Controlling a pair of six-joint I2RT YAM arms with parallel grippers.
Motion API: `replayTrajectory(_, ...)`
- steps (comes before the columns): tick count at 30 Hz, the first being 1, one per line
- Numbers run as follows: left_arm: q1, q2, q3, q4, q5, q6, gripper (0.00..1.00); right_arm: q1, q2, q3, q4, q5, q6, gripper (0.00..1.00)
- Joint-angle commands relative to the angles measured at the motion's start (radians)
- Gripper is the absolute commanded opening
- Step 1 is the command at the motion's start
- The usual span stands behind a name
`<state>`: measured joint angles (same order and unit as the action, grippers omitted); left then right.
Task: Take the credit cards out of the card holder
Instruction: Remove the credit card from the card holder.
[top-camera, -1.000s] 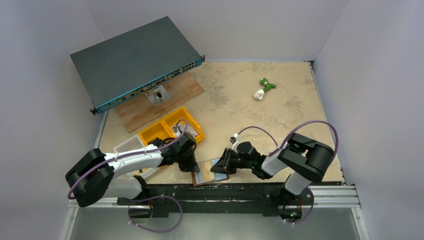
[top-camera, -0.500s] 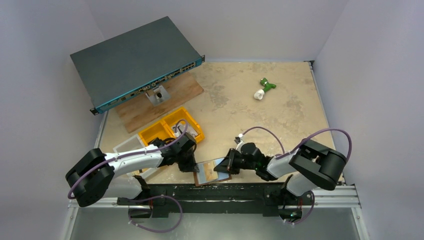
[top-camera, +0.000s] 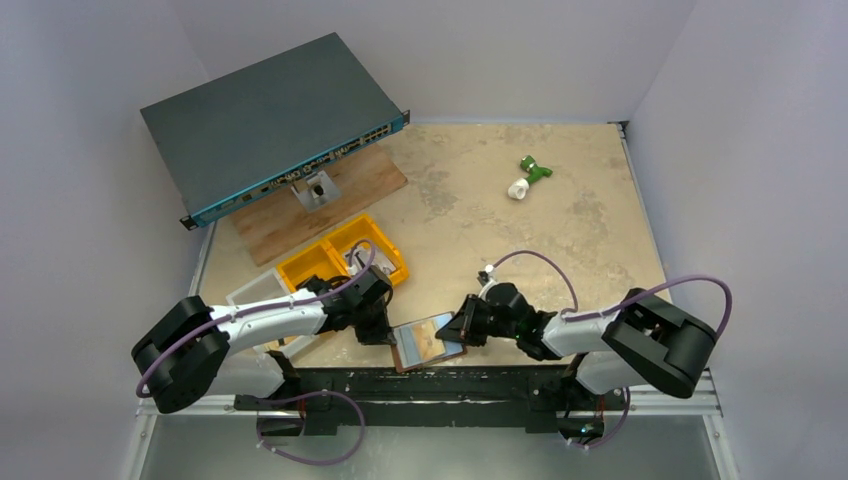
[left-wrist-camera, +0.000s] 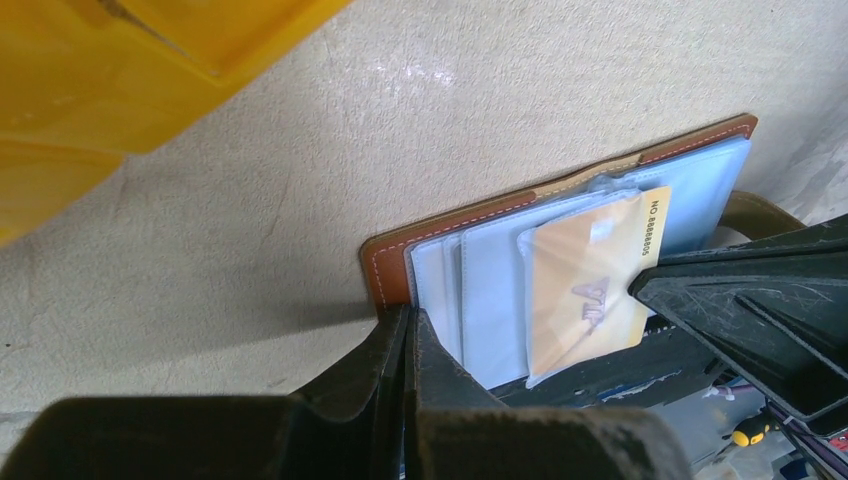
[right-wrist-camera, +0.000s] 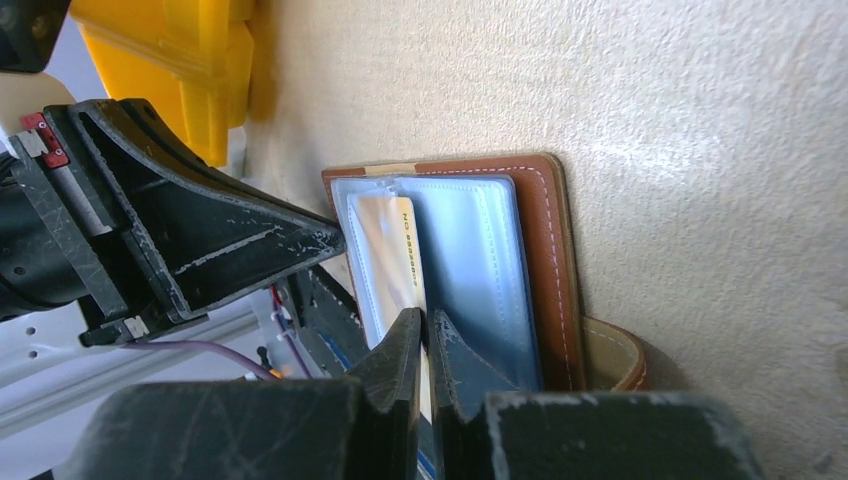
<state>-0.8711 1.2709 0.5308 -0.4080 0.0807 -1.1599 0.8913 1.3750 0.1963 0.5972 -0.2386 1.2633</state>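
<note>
Both shut: left hand (left-wrist-camera: 408, 325) on card holder (left-wrist-camera: 386, 274) lying crosswise, right hand (right-wrist-camera: 425, 335) on credit card (right-wrist-camera: 385, 250).

Both arms reach low inward, left tool (top-camera: 387, 333) and right tool (top-camera: 461, 330) pinched closed.

Network switch (top-camera: 265, 115) overlaps a wooden board (top-camera: 290, 222), yellow bin (top-camera: 296, 270) nearby, perhaps a green nozzle (top-camera: 530, 177) apart.

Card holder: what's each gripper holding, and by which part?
Left gripper clamps the card holder by its brown cover edge. Right gripper pinches the yellowish card by one edge.
</note>
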Motion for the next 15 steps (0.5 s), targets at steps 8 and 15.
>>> replayTrajectory(8, 0.000, 0.025, -0.025, -0.108, -0.059, 0.034, 0.00, -0.022, -0.035, -0.004, -0.067, 0.038, -0.054, 0.14)
replayTrajectory(15, 0.000, 0.034, -0.017, -0.101, -0.056, 0.036, 0.00, -0.022, 0.051, 0.003, 0.065, -0.038, -0.048, 0.16)
